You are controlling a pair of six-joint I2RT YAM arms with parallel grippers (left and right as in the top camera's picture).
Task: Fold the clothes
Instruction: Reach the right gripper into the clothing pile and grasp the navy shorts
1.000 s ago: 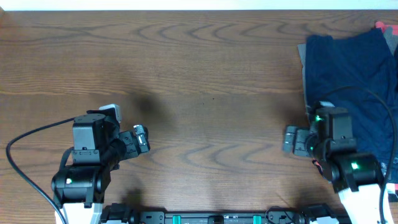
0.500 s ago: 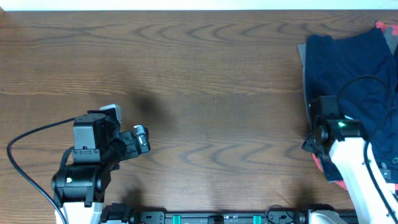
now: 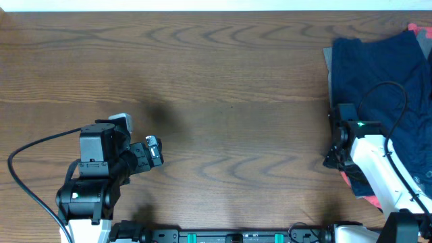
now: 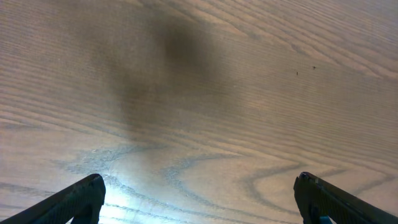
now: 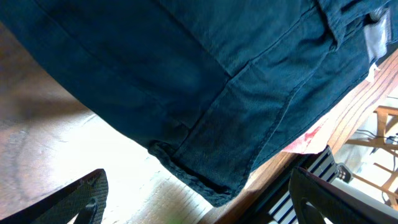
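- broadly, a dark brown wood-grain table fills the overhead view; a white strip borders its far edge.
- the clothes lie heaped at the table's right edge: navy shorts on top, a grey garment showing at their left side, a coral-red garment showing under their near end.
- left gripper: fingers spread wide, holding nothing, above bare wood at the table's near left; a soft shadow lies ahead of it.
- right gripper: fingers spread wide, holding nothing, over the shorts' hem at the table's near right.
- wooden furniture legs stand beyond the table's near edge.
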